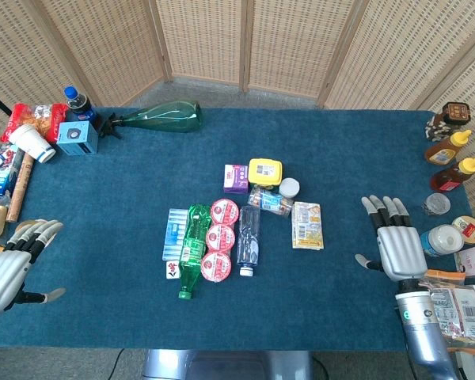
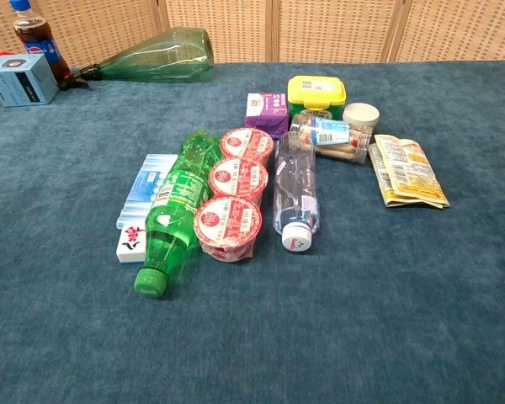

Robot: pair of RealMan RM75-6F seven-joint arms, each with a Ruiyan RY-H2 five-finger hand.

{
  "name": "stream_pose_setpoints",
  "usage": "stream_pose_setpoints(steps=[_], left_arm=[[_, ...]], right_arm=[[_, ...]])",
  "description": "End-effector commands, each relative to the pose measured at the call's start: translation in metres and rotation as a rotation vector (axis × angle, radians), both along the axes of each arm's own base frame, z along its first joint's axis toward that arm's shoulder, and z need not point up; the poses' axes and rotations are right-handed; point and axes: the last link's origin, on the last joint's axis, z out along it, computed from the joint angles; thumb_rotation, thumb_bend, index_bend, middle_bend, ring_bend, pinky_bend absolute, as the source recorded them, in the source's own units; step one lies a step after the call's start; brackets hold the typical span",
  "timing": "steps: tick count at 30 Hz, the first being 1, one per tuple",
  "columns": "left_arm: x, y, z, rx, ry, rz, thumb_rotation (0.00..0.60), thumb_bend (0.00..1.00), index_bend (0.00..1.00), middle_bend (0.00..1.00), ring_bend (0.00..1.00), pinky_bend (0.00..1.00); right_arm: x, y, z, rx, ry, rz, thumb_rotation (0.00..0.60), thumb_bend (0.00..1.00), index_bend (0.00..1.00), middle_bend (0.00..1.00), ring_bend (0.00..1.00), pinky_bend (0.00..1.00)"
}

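On the blue table (image 1: 127, 190) a cluster lies in the middle: a green soda bottle (image 1: 193, 249) (image 2: 175, 210) on its side, a row of red-lidded cups (image 1: 219, 239) (image 2: 234, 189), and a clear water bottle (image 1: 249, 237) (image 2: 295, 189). A yellow tub (image 1: 265, 171) (image 2: 316, 93), a purple carton (image 1: 236, 178) (image 2: 266, 113) and a snack packet (image 1: 307, 225) (image 2: 406, 171) lie around them. My left hand (image 1: 12, 265) hovers open at the left edge. My right hand (image 1: 394, 237) hovers open, palm down, at the right side, holding nothing. Neither hand shows in the chest view.
A large green glass bottle (image 1: 162, 117) (image 2: 156, 54) lies at the back left beside a blue box (image 1: 73, 138) (image 2: 21, 78) and a cola bottle (image 1: 81, 104) (image 2: 35, 37). Sauce bottles (image 1: 451, 158) and jars (image 1: 446, 237) crowd the right edge. Packets line the left edge (image 1: 4, 170).
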Motion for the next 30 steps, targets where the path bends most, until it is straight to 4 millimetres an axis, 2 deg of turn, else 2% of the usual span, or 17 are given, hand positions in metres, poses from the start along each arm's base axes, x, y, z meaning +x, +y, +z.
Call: stream_pose_setpoints(steps=[1, 8, 15, 24, 30], left_arm=[[0.001, 0.001, -0.001, -0.003, 0.008, -0.001, 0.6, 0.0, 0.0, 0.0, 0.0, 0.0], [0.005, 0.005, 0.001, 0.011, 0.001, -0.017, 0.6, 0.0, 0.0, 0.0, 0.0, 0.0], [0.007, 0.012, 0.002, 0.006, -0.009, -0.031, 0.6, 0.0, 0.0, 0.0, 0.0, 0.0], [0.006, 0.016, 0.004, -0.002, -0.004, -0.035, 0.6, 0.0, 0.0, 0.0, 0.0, 0.0], [0.0, 0.016, 0.006, 0.002, -0.002, -0.019, 0.6, 0.0, 0.0, 0.0, 0.0, 0.0]], right_arm=[[0.0, -0.001, 0.002, -0.003, 0.001, -0.002, 0.6, 0.0, 0.0, 0.0, 0.0, 0.0], [0.002, -0.002, -0.002, 0.026, -0.032, 0.0, 0.6, 0.0, 0.0, 0.0, 0.0, 0.0], [0.025, -0.008, -0.022, 0.099, -0.07, 0.059, 0.598, 0.0, 0.0, 0.0, 0.0, 0.0], [0.067, -0.023, -0.061, 0.116, -0.1, 0.078, 0.487, 0.0, 0.0, 0.0, 0.0, 0.0], [0.08, -0.033, -0.083, 0.122, -0.066, 0.045, 0.447, 0.0, 0.0, 0.0, 0.0, 0.0]])
